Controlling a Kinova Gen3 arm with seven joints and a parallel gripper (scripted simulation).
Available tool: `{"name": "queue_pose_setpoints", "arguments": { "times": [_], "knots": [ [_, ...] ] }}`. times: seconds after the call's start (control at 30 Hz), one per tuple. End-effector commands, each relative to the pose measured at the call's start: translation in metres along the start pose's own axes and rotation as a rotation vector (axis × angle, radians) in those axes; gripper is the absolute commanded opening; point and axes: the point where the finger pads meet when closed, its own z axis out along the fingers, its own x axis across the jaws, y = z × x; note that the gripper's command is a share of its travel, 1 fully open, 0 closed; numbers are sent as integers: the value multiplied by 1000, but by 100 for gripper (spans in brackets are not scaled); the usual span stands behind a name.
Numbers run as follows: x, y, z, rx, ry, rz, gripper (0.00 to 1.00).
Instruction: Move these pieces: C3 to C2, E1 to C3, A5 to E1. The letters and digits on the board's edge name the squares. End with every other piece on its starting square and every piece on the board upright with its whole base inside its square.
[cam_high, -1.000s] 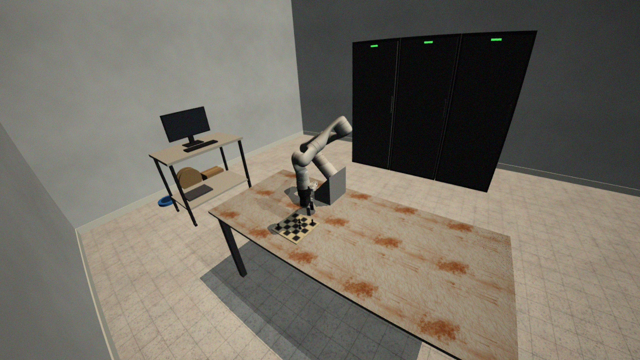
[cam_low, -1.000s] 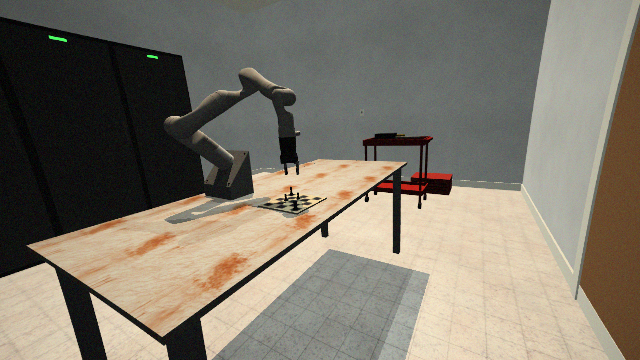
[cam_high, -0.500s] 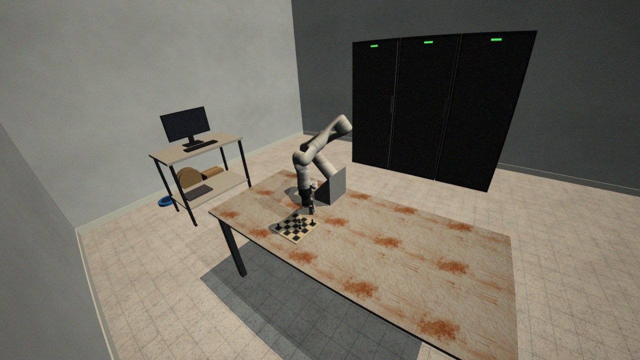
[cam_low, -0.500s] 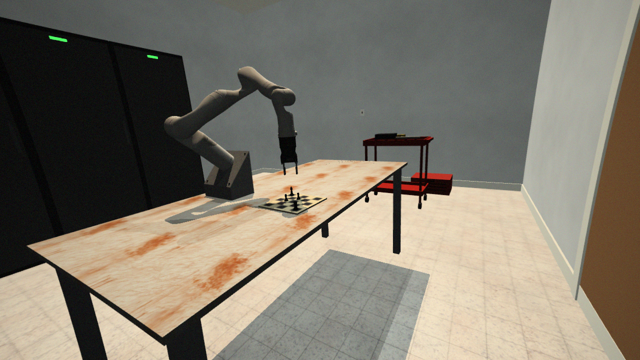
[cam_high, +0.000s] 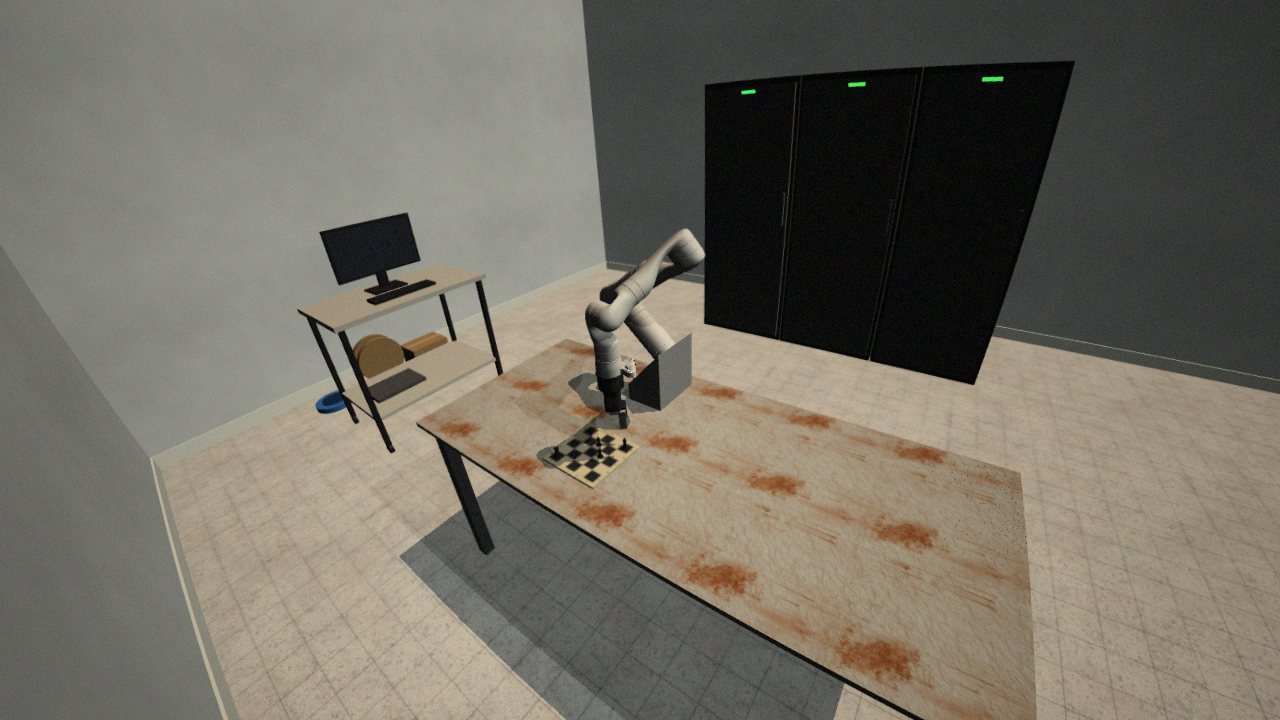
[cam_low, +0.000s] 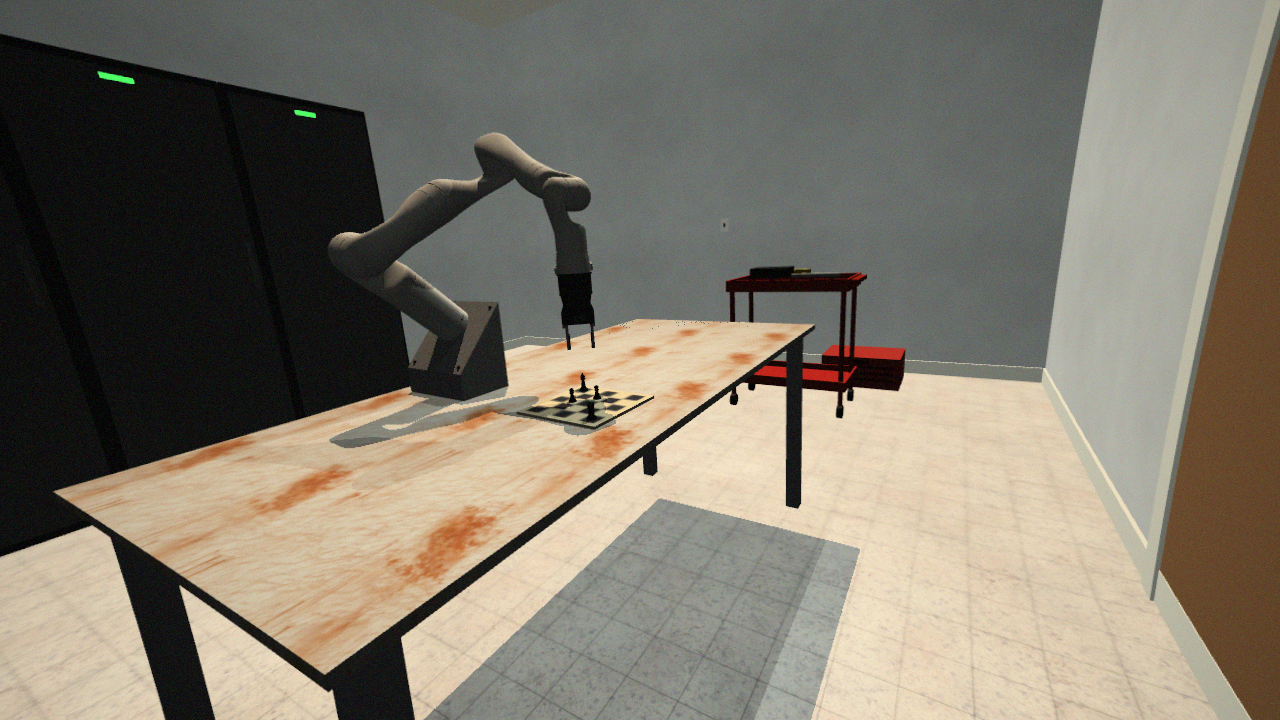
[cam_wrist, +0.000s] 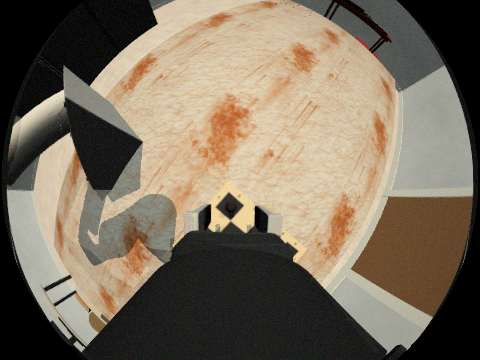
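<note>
A small chessboard (cam_high: 588, 479) (cam_low: 629, 400) lies on the table near the robot's base, with several black pieces upright on it. In the exterior view a tall piece (cam_low: 582, 382) stands at the board's far corner, two shorter ones (cam_low: 572, 394) (cam_low: 597, 392) stand close by, and another (cam_low: 590, 410) stands nearer the front. My gripper (cam_high: 619, 417) (cam_low: 579, 343) (cam_wrist: 232, 214) is open and empty. It hangs straight above the tall piece, a clear gap over its top. In the wrist view that piece's top (cam_wrist: 230, 208) shows between the two fingers, over a board corner (cam_wrist: 246, 207). The square labels are too small to read.
The arm's grey base block (cam_high: 669, 368) (cam_low: 458, 360) stands just behind the board. The long rust-stained table (cam_high: 805, 528) (cam_low: 358, 501) stretches away from it. Black cabinets, a monitor cart (cam_high: 393, 308) and a red trolley (cam_low: 796, 295) stand off the table.
</note>
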Motion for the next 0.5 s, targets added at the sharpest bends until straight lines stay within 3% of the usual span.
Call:
{"name": "queue_pose_setpoints", "arguments": {
  "times": [0.0, 0.03, 0.47],
  "knots": [
    [-2, 1, -1, -5, 0, -13, 100],
    [-2, 1, -1, -5, 0, -13, 73],
    [-2, 1, -1, -5, 0, -13, 73]
  ]
}}
